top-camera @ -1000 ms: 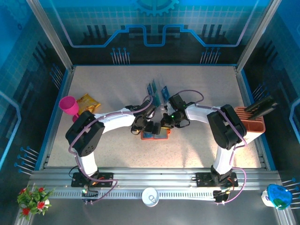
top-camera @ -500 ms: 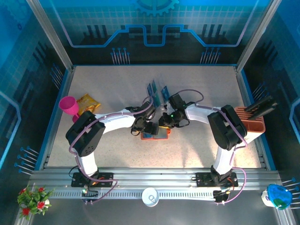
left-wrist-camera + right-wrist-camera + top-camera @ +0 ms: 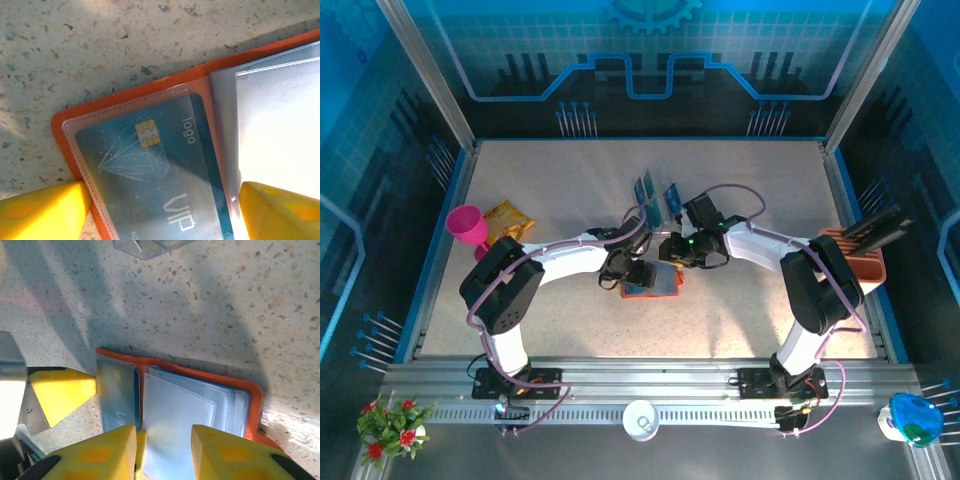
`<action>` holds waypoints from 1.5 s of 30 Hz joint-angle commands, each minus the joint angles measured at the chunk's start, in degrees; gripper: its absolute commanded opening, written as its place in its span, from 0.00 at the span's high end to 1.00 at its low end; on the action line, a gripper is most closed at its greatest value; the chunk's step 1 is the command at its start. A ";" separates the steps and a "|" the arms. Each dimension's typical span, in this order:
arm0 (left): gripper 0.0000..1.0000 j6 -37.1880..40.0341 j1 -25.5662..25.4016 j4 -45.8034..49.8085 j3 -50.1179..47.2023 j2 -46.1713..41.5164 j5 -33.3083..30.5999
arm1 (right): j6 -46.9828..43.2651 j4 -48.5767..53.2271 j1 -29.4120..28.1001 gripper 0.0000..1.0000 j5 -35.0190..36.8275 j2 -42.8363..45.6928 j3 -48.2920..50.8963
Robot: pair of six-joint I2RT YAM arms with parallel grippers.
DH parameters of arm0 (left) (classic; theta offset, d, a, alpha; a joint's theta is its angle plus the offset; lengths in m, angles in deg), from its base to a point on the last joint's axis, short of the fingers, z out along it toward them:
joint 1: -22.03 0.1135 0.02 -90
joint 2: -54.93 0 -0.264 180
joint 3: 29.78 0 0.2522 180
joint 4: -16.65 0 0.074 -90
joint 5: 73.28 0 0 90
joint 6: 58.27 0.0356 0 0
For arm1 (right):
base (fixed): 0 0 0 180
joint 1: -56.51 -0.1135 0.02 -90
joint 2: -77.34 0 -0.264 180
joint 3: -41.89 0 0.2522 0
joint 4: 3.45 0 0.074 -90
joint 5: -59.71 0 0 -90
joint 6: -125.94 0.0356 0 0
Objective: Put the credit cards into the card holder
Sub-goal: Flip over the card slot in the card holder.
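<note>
Right pincer (image 3: 164,436) has just let go and stands part-spread above the open card holder (image 3: 652,286), teal credit card (image 3: 150,165) now seated in its clear pocket (one stowed, I judge), left pincer (image 3: 162,200) spread astride that pocket, remaining cards (image 3: 643,188) just beyond.

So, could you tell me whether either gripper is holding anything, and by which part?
Nothing looks gripped: the left gripper straddles the card holder's pocketed teal card, and the right gripper stands open over its clear sleeves.
</note>
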 commanded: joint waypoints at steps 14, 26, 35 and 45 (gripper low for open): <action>0.20 0.25 -0.13 0.13 -3.18 2.58 2.02 | 1.59 -2.17 -0.98 0.61 -1.12 -4.61 1.34; 0.13 -0.16 0.26 -0.26 -2.71 -2.94 1.89 | 2.71 -2.49 -2.58 0.67 -4.55 -2.75 -1.07; 0.06 -2.57 5.78 0.00 -1.39 -15.22 2.43 | 5.49 -1.30 -5.62 0.56 -3.24 0.09 -2.59; 0.05 -4.14 14.11 -1.71 -5.76 -20.06 5.92 | 9.34 -3.76 -11.44 0.51 -1.61 -5.43 -7.05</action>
